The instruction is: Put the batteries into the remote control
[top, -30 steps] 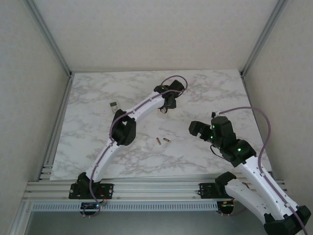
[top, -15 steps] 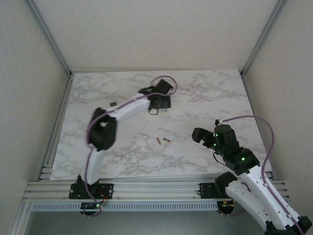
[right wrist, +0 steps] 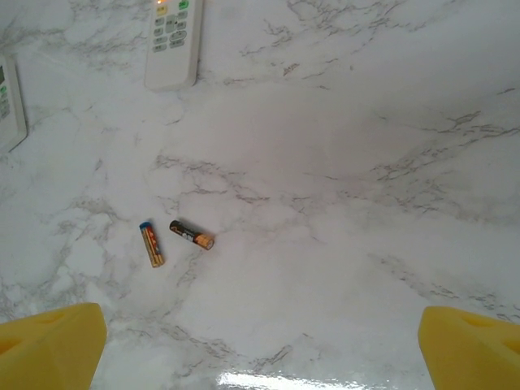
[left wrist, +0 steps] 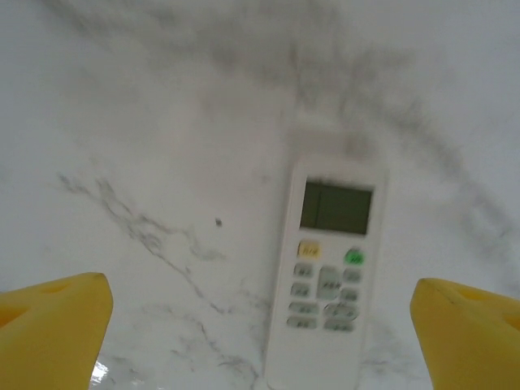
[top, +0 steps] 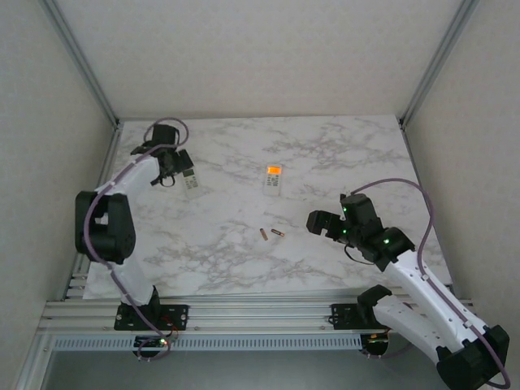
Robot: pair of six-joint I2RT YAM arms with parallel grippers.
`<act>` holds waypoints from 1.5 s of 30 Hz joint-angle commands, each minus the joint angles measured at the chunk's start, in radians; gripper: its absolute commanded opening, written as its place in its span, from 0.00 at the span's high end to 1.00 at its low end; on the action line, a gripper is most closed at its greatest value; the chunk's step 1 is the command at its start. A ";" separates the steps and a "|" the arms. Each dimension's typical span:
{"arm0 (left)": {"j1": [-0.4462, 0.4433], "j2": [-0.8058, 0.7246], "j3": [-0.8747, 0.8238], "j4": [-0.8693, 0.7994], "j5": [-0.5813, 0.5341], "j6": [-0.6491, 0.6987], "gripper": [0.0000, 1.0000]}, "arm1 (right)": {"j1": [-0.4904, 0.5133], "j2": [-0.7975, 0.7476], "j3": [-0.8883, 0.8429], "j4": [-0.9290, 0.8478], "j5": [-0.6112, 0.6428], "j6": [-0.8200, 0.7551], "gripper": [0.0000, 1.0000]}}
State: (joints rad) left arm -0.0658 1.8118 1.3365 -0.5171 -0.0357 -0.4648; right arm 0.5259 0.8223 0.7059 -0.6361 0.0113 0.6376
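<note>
Since tiny dark-and-gold cylindrical batteries (right wrist: pixel 192 235) ahead-left of right gripper (right wrist: pixel 260 348) (jaws spread) look light, rigid, roll-prone, mid-barrel pinch suits. Left gripper (left wrist: pixel 260 329) jaws spread too, white plastic remote control (left wrist: pixel 329 276) ahead between them.

Marble table (top: pixel 366 154) seen from above. The left gripper (top: pixel 177 169) hangs just beside a white remote (top: pixel 192 182); a second remote (top: pixel 274 176), screen glowing orange, lies well apart. Two batteries (top: pixel 278 233) rest near the right gripper (top: pixel 317 224).
</note>
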 commanded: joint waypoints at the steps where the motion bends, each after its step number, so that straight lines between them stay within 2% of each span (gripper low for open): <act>1: -0.005 0.068 0.020 -0.016 0.118 0.061 0.05 | 0.000 0.018 0.030 -0.005 -0.020 -0.034 0.01; 8: -0.017 0.239 0.127 -0.062 0.093 0.065 0.08 | 0.000 0.000 0.021 -0.042 0.009 -0.045 0.01; 14: -0.053 0.310 0.188 -0.095 0.076 0.088 0.14 | -0.001 -0.010 0.016 -0.048 0.037 -0.051 0.01; 20: -0.068 0.328 0.221 -0.110 0.056 0.080 0.17 | -0.001 0.012 0.023 -0.042 0.031 -0.049 0.01; 23: -0.078 0.319 0.225 -0.116 0.063 0.084 0.13 | 0.000 0.023 0.024 -0.040 0.028 -0.050 0.01; 27: -0.086 0.280 0.204 -0.093 0.062 0.082 0.13 | 0.000 0.027 0.023 -0.042 0.028 -0.049 0.01; 31: -0.086 0.307 0.220 -0.086 0.072 0.090 0.27 | -0.001 0.028 0.026 -0.042 0.022 -0.044 0.01; 33: -0.086 0.333 0.238 -0.095 0.084 0.086 0.43 | 0.000 0.028 0.030 -0.049 0.024 -0.044 0.01; 36: -0.092 0.331 0.246 -0.098 0.091 0.080 0.62 | 0.000 0.027 0.030 -0.057 0.029 -0.044 0.01; 42: -0.128 0.228 0.221 -0.120 0.060 0.081 0.77 | 0.000 0.029 0.035 -0.026 -0.019 -0.054 0.01; 45: -0.168 0.120 0.146 -0.079 0.112 0.017 0.82 | 0.012 0.027 0.032 0.082 -0.092 -0.072 0.01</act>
State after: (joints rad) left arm -0.1909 2.0701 1.5230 -0.5949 0.0536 -0.3962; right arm 0.5266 0.8482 0.7071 -0.6544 -0.0132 0.5884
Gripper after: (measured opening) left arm 0.199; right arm 0.988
